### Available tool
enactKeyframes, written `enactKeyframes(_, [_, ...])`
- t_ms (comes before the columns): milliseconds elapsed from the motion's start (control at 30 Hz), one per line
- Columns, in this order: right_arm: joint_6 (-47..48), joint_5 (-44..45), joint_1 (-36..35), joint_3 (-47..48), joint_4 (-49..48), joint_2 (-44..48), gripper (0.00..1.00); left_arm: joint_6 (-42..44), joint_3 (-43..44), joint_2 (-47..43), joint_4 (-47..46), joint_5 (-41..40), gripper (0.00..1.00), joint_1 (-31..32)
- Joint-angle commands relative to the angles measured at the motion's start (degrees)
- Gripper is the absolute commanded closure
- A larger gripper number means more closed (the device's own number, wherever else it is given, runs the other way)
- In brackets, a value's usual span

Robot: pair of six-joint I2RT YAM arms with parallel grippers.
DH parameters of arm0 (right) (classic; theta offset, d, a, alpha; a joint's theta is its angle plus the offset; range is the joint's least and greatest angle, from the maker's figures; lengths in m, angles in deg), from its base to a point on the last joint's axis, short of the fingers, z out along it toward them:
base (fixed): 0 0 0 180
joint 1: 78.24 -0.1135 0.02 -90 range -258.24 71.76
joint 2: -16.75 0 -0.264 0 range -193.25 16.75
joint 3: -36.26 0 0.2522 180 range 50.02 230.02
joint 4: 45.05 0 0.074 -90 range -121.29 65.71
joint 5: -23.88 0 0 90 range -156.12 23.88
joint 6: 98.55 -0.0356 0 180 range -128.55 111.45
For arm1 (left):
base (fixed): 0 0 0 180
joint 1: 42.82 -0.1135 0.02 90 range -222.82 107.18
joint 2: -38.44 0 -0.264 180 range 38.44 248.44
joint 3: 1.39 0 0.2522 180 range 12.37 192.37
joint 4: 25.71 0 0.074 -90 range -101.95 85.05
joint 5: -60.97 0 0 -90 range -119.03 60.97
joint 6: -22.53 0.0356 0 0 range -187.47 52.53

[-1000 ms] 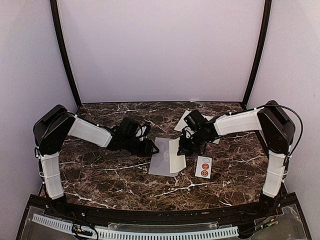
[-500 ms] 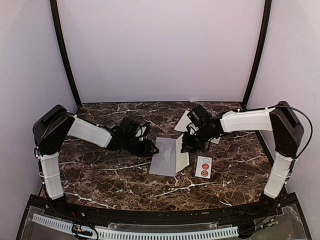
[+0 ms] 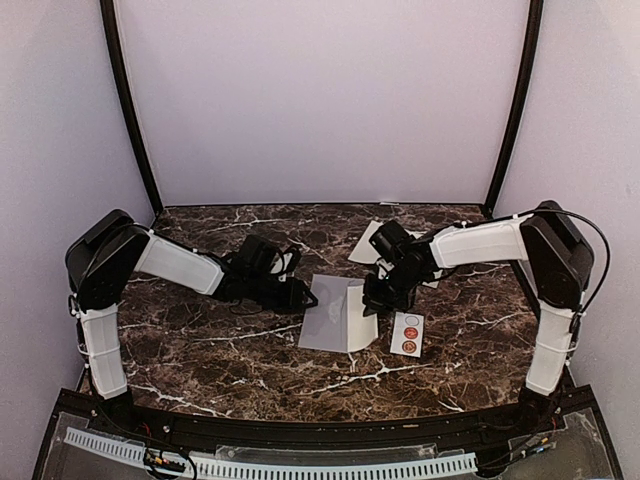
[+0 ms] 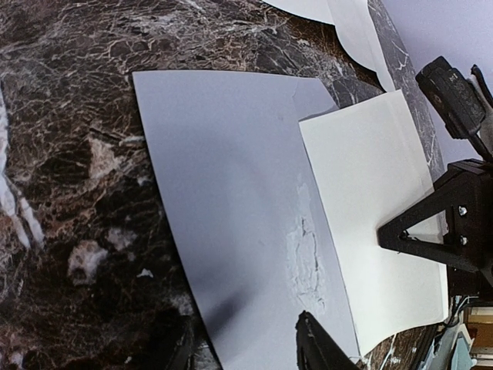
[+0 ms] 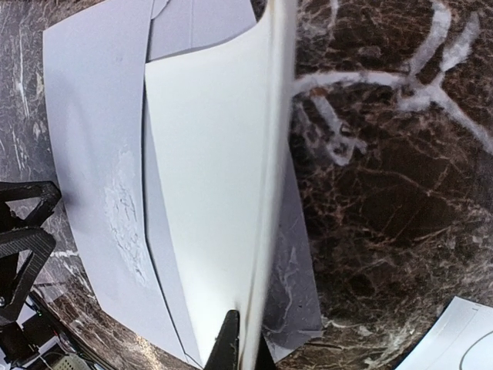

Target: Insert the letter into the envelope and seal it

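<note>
Left gripper [image 3: 307,297] sits at the envelope's left edge, fingers parted, clamping nothing I can see. The envelope [image 4: 223,200] lies flat on the marble between both grippers. Over its right half is the white letter [image 4: 370,223], its right edge curled up and pinched tight by the right gripper [image 3: 374,298]. Insertion's on, I'd say: next, feed the letter leftward into the pocket

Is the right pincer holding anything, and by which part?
Yes: the right pincer is shut on the white letter, pinching its raised edge; the rest of the sheet lies over the envelope.
</note>
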Motion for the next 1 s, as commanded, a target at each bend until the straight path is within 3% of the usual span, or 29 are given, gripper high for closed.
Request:
enactKeyframes(0, [0.92, 0.32, 0.30, 2.38, 0.30, -2.14, 1.00, 0.24, -1.48, 0.83, 6.70, -2.51, 0.56, 0.06])
enactKeyframes(967, [6.27, -4.99, 0.35, 0.53, -11.63, -3.28, 1.00, 0.29, -1.12, 1.86, 4.22, -1.52, 0.56, 0.07])
